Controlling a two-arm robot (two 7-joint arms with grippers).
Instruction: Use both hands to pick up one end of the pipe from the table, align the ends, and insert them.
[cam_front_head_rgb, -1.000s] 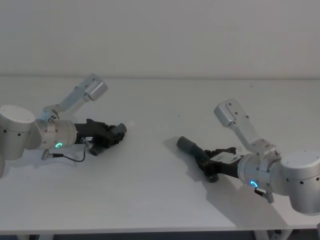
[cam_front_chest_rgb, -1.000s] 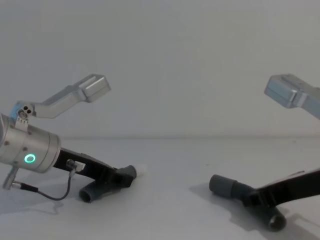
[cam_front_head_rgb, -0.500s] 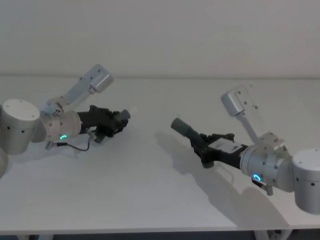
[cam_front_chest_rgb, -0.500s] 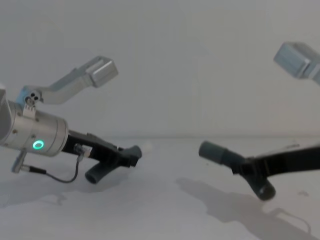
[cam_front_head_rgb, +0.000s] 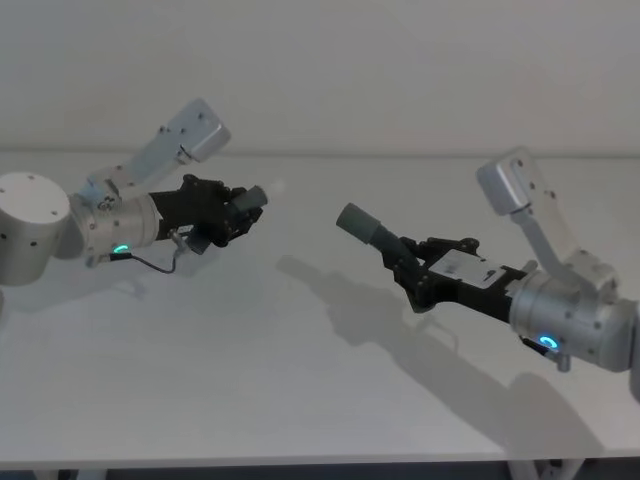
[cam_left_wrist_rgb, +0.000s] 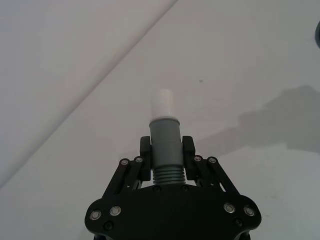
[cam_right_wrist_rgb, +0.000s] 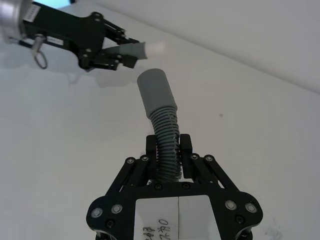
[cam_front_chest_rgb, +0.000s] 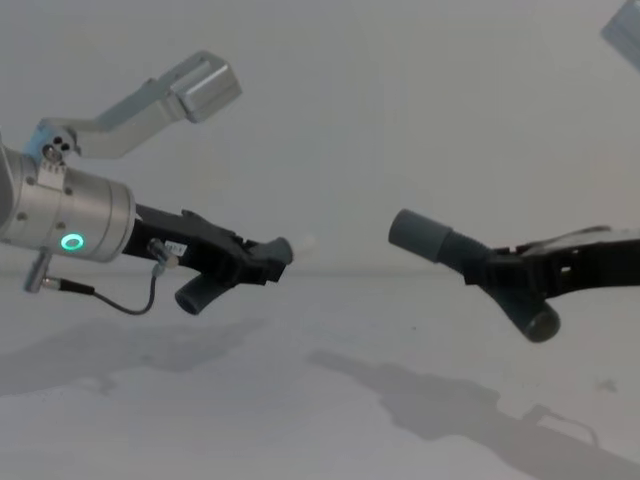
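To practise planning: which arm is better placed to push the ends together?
Likely left: left gripper clamps close behind its straight white-tipped cuff; right gripper holds ribs, leaving the socket on a bent length.

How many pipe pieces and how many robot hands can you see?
Pipe pieces: 2, the white-tipped piece and the socket piece
Grippers: 2, the left gripper and the right gripper, each shut on one piece
Total: 4
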